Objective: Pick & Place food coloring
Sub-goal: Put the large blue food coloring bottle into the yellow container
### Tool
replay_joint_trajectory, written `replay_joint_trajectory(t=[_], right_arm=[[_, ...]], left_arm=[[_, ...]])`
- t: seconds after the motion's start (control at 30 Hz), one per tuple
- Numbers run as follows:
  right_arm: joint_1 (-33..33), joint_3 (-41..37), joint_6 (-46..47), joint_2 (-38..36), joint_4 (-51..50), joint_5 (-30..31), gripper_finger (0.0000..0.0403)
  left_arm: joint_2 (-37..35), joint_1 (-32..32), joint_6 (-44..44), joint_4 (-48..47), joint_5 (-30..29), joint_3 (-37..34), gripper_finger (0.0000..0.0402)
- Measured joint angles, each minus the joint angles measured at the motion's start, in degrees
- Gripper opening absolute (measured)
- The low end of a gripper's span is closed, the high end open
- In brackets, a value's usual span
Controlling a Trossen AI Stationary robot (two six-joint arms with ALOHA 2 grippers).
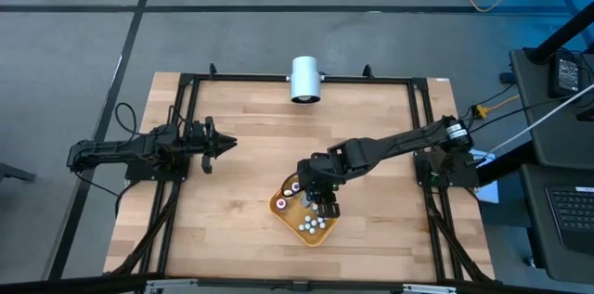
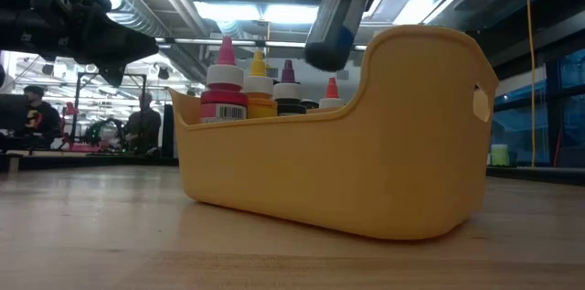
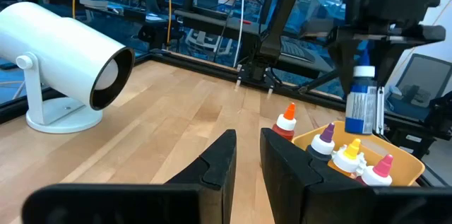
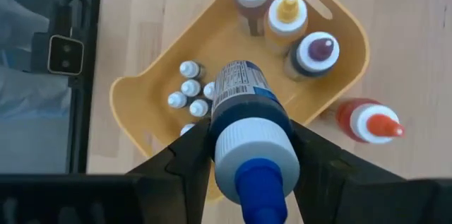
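Orange plastic tray (image 1: 278, 209), shaped like a small tub with a handle slot, is sitting on the light wooden table (image 1: 241, 146), near the front edge. Inside it, little food coloring bottles (image 4: 286, 15) are standing up: one with a red top, one with a yellow top and one with a purple top. A bunch of tiny whitish-capped bottles (image 4: 189, 91) is crowding the other end of the tray. One more bottle with an orange tip (image 4: 369, 122) is standing on the wood just beside the tray, outside its wall.

The right gripper (image 4: 247, 146) is hanging right over the tray. Its two dark fingers are squeezing a blue-topped bottle with a white collar and a printed label (image 3: 362, 101), one finger on each side. The bottle is up in the air above the tray, not touching the ones below, and its blue tip is pointing up toward the wrist.

The left gripper (image 1: 225, 144) is waiting well apart from the tray, over the left part of the table. Its fingers (image 3: 219, 164) are sitting close together with only a thin gap between them, and they are holding nothing.

A big white cylinder on a round foot (image 1: 304, 79) is standing at the far edge of the table.
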Motion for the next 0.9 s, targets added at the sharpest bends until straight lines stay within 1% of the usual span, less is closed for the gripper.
replay_joint_trajectory(t=[0.2,0.47,0.9], right_arm=[[-1.0,-3.6,-0.2,0.0,2.9,0.0,0.0163],[-1.4,-5.4,1.6,0.0,8.6,0.5,0.0163],[-1.4,-5.1,3.1,6.5,7.8,0.4,0.0163]], left_arm=[[0.0,0.0,0.0,0.0,0.0,0.0,0.0062],[0.0,0.0,0.0,0.0,0.0,0.0,0.0064],[0.0,0.0,0.0,0.0,0.0,0.0,0.0063]])
